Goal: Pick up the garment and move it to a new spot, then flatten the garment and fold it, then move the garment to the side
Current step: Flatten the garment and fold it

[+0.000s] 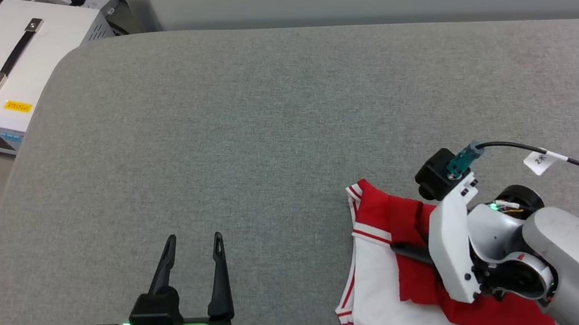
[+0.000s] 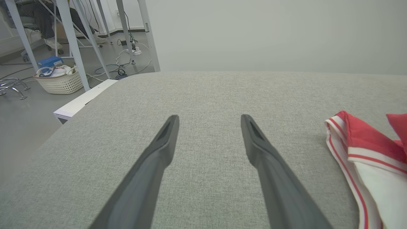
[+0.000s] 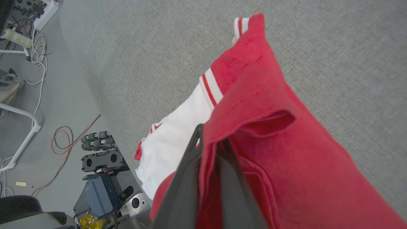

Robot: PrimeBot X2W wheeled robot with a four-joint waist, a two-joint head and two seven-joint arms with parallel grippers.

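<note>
The garment, red with a white sleeve and red-and-white striped trim, lies bunched at the front right of the grey cushion; its edge also shows in the left wrist view. My right gripper is shut on a fold of the garment's red cloth, the dark fingers pinching it from both sides; in the head view its finger pokes out over the cloth. My left gripper stands open over bare cushion at the front left, well left of the garment, with nothing between its fingers.
The grey cushion spreads wide behind and left of the garment. A white box with a black handle stands off the cushion's back-left corner. Beyond the edge are floor cables, table legs and a wicker basket.
</note>
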